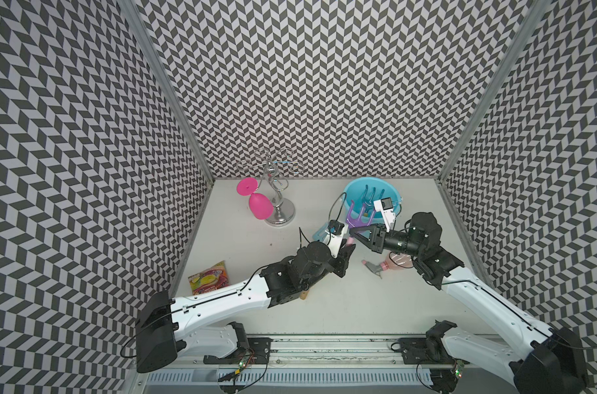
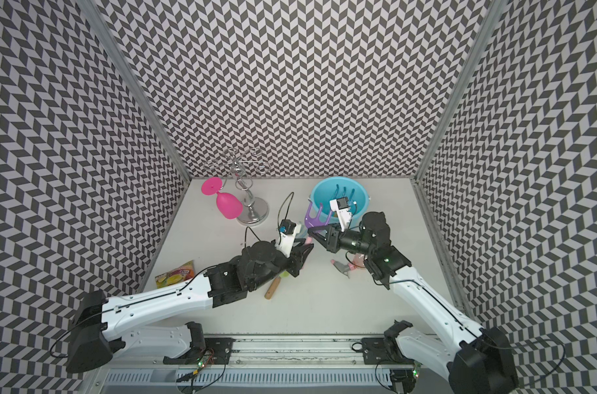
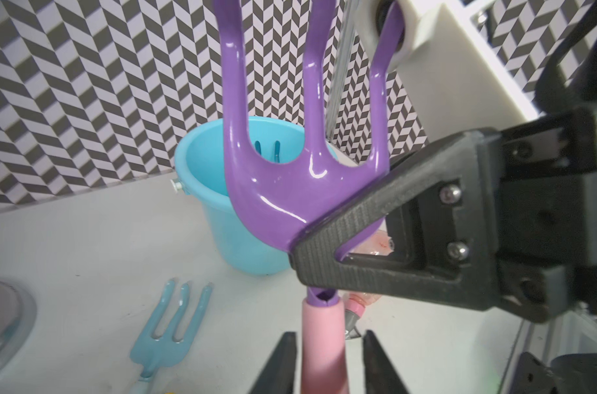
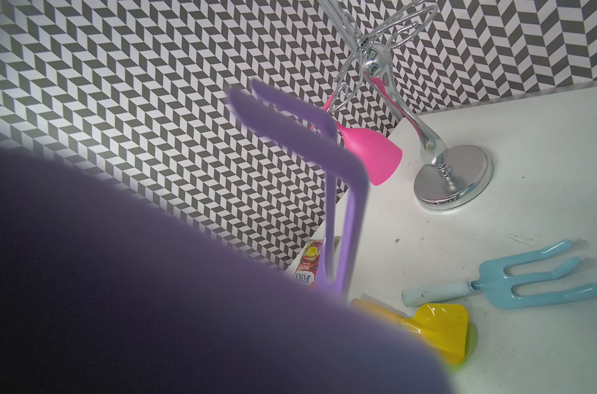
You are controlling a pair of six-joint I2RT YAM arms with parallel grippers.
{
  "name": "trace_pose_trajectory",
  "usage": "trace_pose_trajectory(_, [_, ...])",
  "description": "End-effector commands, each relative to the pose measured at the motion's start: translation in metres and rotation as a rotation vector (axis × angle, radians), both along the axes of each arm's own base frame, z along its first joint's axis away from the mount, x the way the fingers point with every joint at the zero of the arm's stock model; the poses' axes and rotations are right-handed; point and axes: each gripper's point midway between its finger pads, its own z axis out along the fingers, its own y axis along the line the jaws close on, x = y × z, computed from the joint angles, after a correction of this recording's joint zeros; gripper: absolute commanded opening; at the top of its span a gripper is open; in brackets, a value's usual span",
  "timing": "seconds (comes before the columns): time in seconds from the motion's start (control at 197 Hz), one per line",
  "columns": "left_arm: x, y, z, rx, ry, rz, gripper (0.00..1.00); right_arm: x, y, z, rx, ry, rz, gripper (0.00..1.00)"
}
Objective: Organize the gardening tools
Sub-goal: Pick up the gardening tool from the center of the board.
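Above the table (image 1: pixel 324 307), just in front of the blue bucket (image 1: pixel 353 191): the purple rake (image 3: pixel 290 198), held in the air with its tines toward the bucket. The right arm's fingers (image 3: pixel 358 218) are clamped on its head. The left arm's fingers (image 3: pixel 280 361) stand slightly parted on either side of its pink handle, not gripping it. A blue rake (image 1: pixel 367 192) lies in the bucket. The pale blue fork (image 4: pixel 529 279), yellow scoop (image 4: pixel 437 327) and spray bottle (image 1: pixel 392 264) lie on the table.
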Motion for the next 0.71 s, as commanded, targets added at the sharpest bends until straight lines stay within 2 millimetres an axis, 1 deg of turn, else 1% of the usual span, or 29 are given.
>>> trace_pose_trajectory(0.0, [0.003, 0.013, 0.027, -0.061, -0.045, 0.051, 0.58, 0.015, -0.003, 0.033, 0.02, -0.101, -0.078, 0.0])
trace_pose_trajectory(0.061, [0.004, 0.021, 0.026, -0.057, -0.042, 0.077, 0.65, 0.027, -0.009, 0.041, 0.01, -0.119, -0.143, 0.0])
trace_pose_trajectory(0.101, [0.006, 0.027, 0.024, -0.052, -0.036, 0.099, 0.68, 0.035, -0.014, 0.047, 0.004, -0.135, -0.186, 0.0])
trace_pose_trajectory(0.223, [0.007, 0.049, 0.019, -0.045, -0.017, 0.155, 0.71, 0.063, -0.027, 0.062, -0.032, -0.16, -0.304, 0.0])
trace_pose_trajectory(0.309, [0.006, 0.065, 0.01, -0.047, 0.007, 0.187, 0.75, 0.085, -0.037, 0.071, -0.059, -0.171, -0.386, 0.0])
trace_pose_trajectory(0.37, [0.005, 0.077, 0.005, -0.052, 0.019, 0.213, 0.76, 0.101, -0.044, 0.078, -0.077, -0.192, -0.448, 0.0])
trace_pose_trajectory(0.425, [0.004, 0.087, -0.003, -0.064, 0.047, 0.237, 0.78, 0.118, -0.053, 0.081, -0.102, -0.198, -0.511, 0.0])
trace_pose_trajectory(0.446, [0.004, 0.09, -0.005, -0.068, 0.056, 0.244, 0.83, 0.124, -0.056, 0.08, -0.113, -0.196, -0.531, 0.0])
trace_pose_trajectory(0.466, [0.003, 0.093, -0.008, -0.071, 0.063, 0.249, 0.85, 0.131, -0.059, 0.081, -0.118, -0.197, -0.552, 0.0])
trace_pose_trajectory(0.582, [-0.002, 0.106, -0.021, -0.088, 0.104, 0.268, 0.85, 0.163, -0.076, 0.079, -0.152, -0.184, -0.672, 0.0])
trace_pose_trajectory(0.704, [-0.006, 0.117, -0.028, -0.108, 0.129, 0.288, 0.85, 0.188, -0.093, 0.064, -0.215, -0.199, -0.797, 0.0])
